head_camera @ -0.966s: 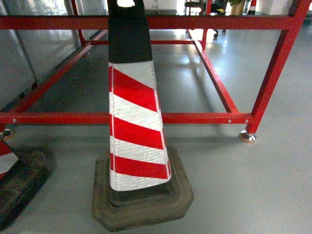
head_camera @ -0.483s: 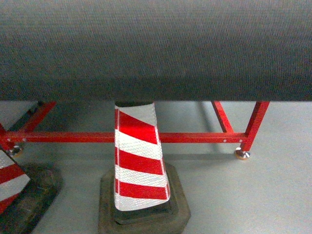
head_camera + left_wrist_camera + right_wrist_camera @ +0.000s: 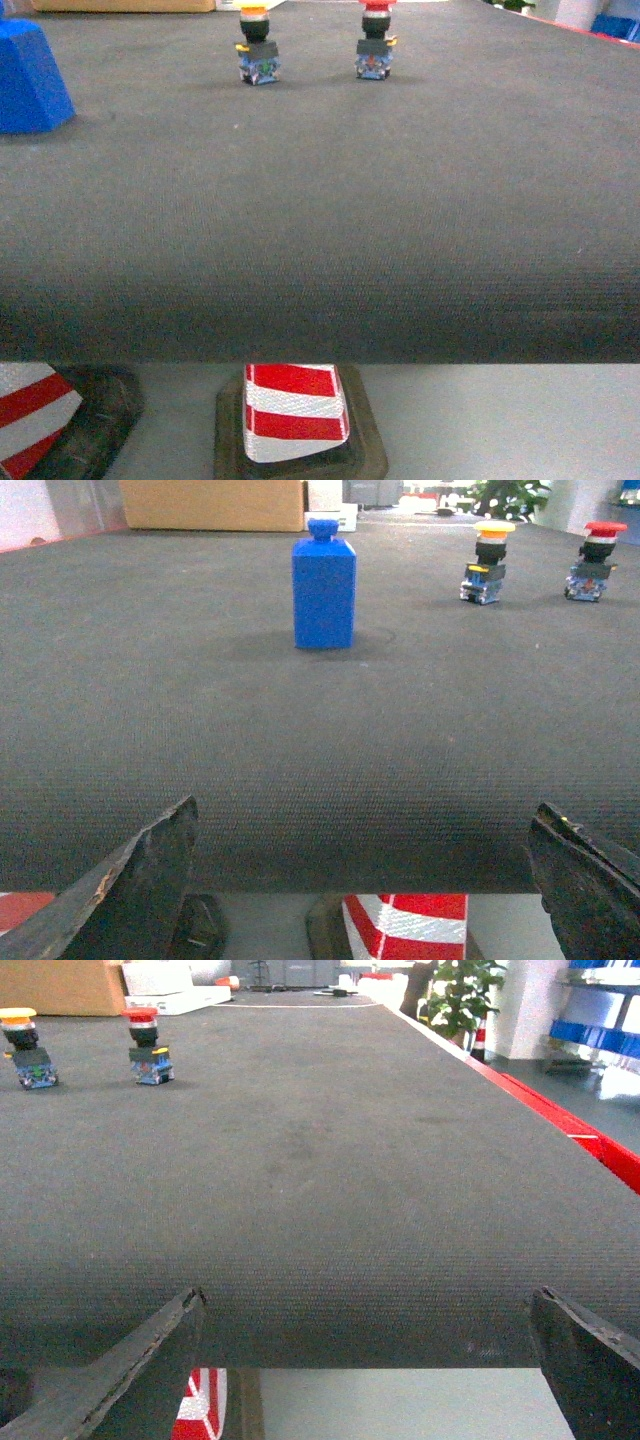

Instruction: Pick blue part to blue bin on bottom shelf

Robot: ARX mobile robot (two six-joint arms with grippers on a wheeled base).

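Blue part [image 3: 323,592] upright on tabletop [image 3: 300,740]: likely rigid, light plastic (flat sides suit pinching). Left hand [image 3: 360,880] and right hand [image 3: 365,1355] both spread, empty.

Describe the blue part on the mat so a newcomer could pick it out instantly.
Start from the dark grey mat covering the tabletop. The blue part stands upright on it, left of the yellow-capped push button and red-capped push button. It alone is a plain solid-blue block topped by a small knob.
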